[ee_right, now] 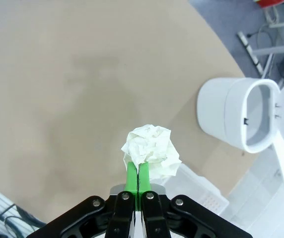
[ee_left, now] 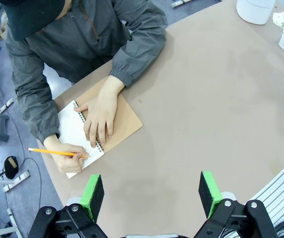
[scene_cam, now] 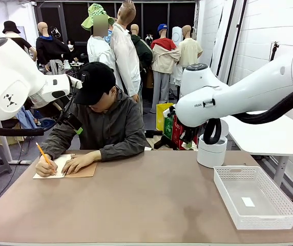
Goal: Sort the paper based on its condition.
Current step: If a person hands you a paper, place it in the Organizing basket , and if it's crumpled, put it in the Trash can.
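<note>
Table (scene_cam: 151, 205): matt brown, smooth, faintly mottled. Crumpled paper (ee_right: 149, 148): white, heavily creased, dull. Notebook (ee_left: 124, 121): matt brown cardboard cover, white paper page, dark wire spiral. Basket (scene_cam: 226, 200): white plastic, perforated walls. Bin (ee_right: 221, 111): white plastic, smooth, slight sheen. Jacket (ee_left: 127, 34): grey woven cloth. Left gripper (ee_left: 152, 193) pads (ee_left: 93, 194): green, matt, rubbery.

1. Table (scene_cam: 151, 205): plain brown top.
2. Notebook (scene_cam: 87, 171): lies flat at the far left, open, white page beside brown cover, with a person's hand (scene_cam: 80, 163) flat on it.
3. Basket (scene_cam: 264, 221): white, mesh-walled, at the near right.
4. Bin (scene_cam: 211, 154): white, round, upright at the far edge, just beyond the basket.
</note>
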Available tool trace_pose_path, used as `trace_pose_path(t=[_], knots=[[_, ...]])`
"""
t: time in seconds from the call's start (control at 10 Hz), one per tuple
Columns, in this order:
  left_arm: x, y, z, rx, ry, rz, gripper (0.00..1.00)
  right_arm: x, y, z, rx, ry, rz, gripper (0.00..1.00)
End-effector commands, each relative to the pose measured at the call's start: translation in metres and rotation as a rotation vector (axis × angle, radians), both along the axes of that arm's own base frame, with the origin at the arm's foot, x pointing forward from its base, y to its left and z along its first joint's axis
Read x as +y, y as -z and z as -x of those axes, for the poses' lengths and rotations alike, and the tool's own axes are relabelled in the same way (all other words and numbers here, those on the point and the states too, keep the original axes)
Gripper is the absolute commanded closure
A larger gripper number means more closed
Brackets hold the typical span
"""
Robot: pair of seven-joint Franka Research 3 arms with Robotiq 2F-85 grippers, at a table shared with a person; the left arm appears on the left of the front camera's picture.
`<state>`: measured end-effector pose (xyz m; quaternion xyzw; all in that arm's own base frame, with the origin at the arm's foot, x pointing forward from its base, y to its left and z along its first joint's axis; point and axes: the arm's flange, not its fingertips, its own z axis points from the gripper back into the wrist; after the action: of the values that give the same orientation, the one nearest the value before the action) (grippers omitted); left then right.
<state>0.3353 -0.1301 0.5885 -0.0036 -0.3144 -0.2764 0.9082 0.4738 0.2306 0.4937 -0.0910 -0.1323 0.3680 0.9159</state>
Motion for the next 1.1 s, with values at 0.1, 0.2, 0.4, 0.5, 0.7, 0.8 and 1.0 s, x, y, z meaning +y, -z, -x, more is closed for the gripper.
trace_pose_path(t=[0.1, 0.2, 0.4, 0.5, 0.7, 0.8, 1.0], knots=[[0.0, -0.001, -0.001, 0.002, -0.001, 0.0, 0.0, 0.002, -0.002, -0.015, 0.001, 0.012, 0.019, 1.0], [0.0, -0.001, -0.001, 0.002, -0.001, 0.0, 0.0, -0.005, 0.0, -0.009, 0.001, 0.011, 0.004, 1.0], [0.0, -0.001, -0.001, 0.002, -0.001, 0.0, 0.0, -0.005, 0.0, -0.009, 0.001, 0.011, 0.004, 1.0], [0.0, -0.001, -0.001, 0.002, -0.001, 0.0, 0.0, -0.005, 0.0, -0.009, 0.001, 0.011, 0.004, 1.0], [0.0, -0.001, -0.001, 0.002, -0.001, 0.0, 0.0, -0.004, -0.002, -0.014, -0.002, 0.011, 0.002, 1.0], [0.0, -0.001, -0.001, 0.002, -0.001, 0.0, 0.0, -0.01, -0.002, -0.025, -0.02, 0.044, 0.033, 1.0], [0.0, -0.001, -0.001, 0.002, -0.001, 0.0, 0.0, -0.024, -0.004, -0.047, -0.035, 0.104, 0.09, 1.0]])
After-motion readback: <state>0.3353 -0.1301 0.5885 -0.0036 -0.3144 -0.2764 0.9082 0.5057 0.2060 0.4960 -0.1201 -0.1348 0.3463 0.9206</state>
